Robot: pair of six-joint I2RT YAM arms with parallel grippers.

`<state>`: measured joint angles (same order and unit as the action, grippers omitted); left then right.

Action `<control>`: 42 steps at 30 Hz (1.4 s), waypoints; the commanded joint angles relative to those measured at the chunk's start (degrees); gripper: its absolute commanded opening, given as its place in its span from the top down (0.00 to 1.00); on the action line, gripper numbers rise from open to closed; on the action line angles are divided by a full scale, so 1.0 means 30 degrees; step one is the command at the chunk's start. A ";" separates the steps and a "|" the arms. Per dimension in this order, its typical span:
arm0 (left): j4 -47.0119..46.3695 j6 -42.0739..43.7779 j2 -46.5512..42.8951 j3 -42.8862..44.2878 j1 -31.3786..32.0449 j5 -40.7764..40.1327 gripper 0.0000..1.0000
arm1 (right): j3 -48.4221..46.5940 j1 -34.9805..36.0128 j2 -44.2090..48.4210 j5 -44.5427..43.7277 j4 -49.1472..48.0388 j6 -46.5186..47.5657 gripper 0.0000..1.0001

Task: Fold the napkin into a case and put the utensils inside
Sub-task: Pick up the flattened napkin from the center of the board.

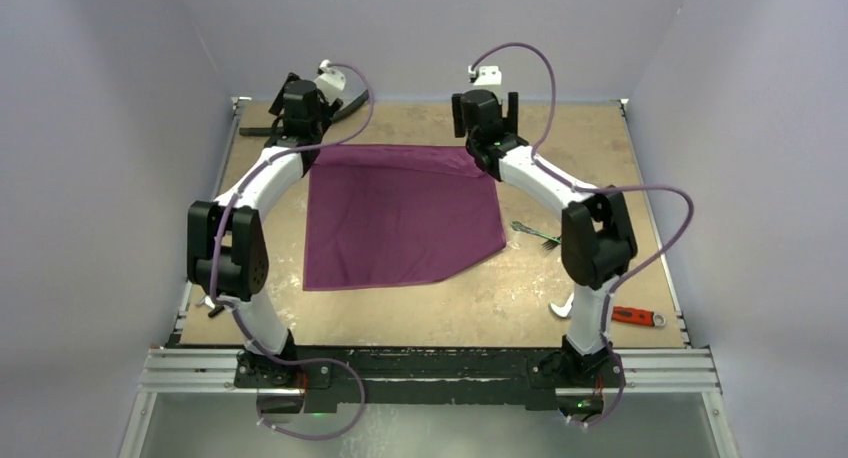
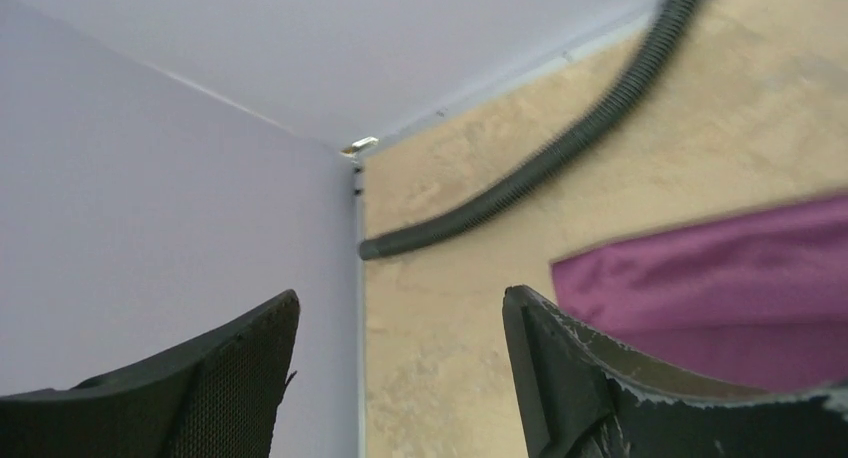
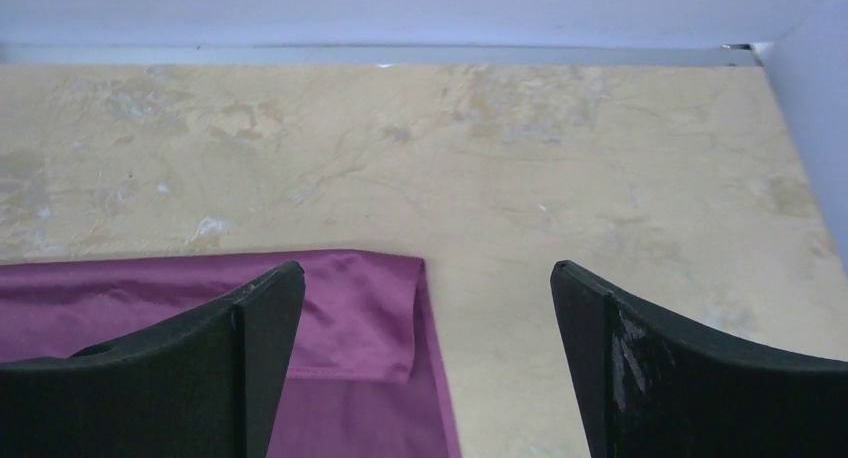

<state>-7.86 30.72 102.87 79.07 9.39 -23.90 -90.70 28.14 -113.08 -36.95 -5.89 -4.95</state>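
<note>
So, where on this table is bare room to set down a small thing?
Bare table lies between the napkin and the front rail, and in the far right corner beyond the right hand. Crowded: right of the napkin, with the fork and the right arm; far left, with the black hose.

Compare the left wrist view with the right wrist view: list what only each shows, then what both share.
Only the left wrist view: the black hose lying across the table toward its corner.
Only the right wrist view: the napkin's right-hand corner.
Both: part of the napkin, bare table, the walls, and that arm's own jaws standing open with nothing between them.
</note>
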 commanded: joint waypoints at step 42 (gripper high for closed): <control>1.5028 0.9338 -0.8995 -1.4563 0.1369 1.0520 0.24 | 1.5885 0.3324 1.0603 0.7318 0.6172 -1.0414 0.02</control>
<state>42.15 56.95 73.84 36.10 14.50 10.68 -43.33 39.40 -79.90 -14.85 15.38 -34.57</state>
